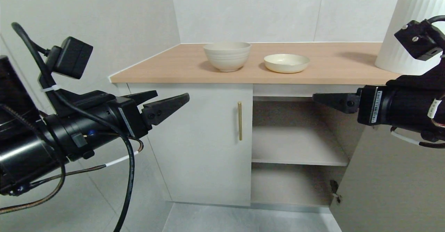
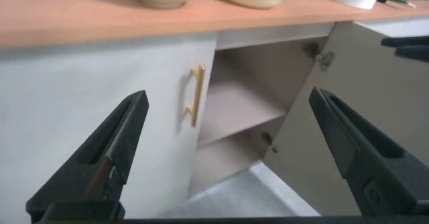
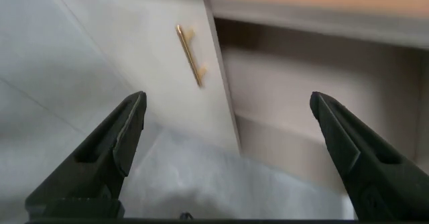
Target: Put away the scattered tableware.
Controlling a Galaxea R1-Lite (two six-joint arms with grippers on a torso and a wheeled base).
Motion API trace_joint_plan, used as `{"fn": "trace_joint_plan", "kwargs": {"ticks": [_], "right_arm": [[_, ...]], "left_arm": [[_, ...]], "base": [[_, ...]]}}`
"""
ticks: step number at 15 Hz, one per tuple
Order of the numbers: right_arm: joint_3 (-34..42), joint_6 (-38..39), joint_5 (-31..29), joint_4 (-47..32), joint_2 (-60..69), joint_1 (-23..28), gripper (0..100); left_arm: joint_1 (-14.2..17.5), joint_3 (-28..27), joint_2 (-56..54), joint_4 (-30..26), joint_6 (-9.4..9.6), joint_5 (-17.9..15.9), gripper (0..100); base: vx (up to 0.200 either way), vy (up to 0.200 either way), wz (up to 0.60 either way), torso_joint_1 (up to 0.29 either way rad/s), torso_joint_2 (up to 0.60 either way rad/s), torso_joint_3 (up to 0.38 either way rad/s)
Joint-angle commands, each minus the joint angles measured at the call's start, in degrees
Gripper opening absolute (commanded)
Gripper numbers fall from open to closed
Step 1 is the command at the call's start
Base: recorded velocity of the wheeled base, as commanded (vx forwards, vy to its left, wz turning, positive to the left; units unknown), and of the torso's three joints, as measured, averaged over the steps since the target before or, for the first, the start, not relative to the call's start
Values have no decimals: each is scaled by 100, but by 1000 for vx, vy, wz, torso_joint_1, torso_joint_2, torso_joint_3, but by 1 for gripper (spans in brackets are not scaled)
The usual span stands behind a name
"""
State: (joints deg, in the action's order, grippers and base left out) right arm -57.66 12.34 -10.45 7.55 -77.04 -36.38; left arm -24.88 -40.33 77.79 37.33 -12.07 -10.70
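Nearest, the left gripper [image 1: 172, 93] hangs before the cabinet's shut left door [image 1: 201, 145], jaws wide, holding nothing. The right gripper [image 3: 226, 100] hangs at the right, level with the open compartment, jaws wide too. Inside sits a shelf [image 1: 299, 145]. Farther, on the tabletop [image 1: 333, 68], the bowl [image 1: 227, 55] stands just left of the shallow dish [image 1: 286, 63], not touching; a white ribbed container [image 1: 405, 33] stands far right.

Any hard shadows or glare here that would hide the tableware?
Head view: soft shadows fall left of the ribbed cream bowl and shallow cream dish on the wooden countertop, no glare, both fully readable. Left wrist view: the open white cabinet interior is dimmer, its shelf visible.
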Motion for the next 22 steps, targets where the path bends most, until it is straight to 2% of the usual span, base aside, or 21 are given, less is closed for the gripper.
{"fn": "trace_joint_plan", "kwargs": {"ticks": [1,9,13,16,22], "right_arm": [[27,14,8,1,93,-1,100],[159,32,157,-8,304,-1,100],[185,-21,166,-16,383,-45,100],[220,-65,175,-16,410,-45,100],[185,-65,201,10,163,-45,100]], "left_arm": [[1,-19,35,3,-6,-2,100],[1,7,70,38,-6,-28,100],[1,7,17,47,-6,-20,100],[-8,7,-18,47,-6,-20,100],[-113,-212,281,-24,-24,-151,100]], "base": [[200,0,0,7,2,-2],[200,0,0,3,1,4],[0,0,0,7,-36,-32],[0,0,0,62,-224,-266],[0,0,0,131,-498,-303]]}}
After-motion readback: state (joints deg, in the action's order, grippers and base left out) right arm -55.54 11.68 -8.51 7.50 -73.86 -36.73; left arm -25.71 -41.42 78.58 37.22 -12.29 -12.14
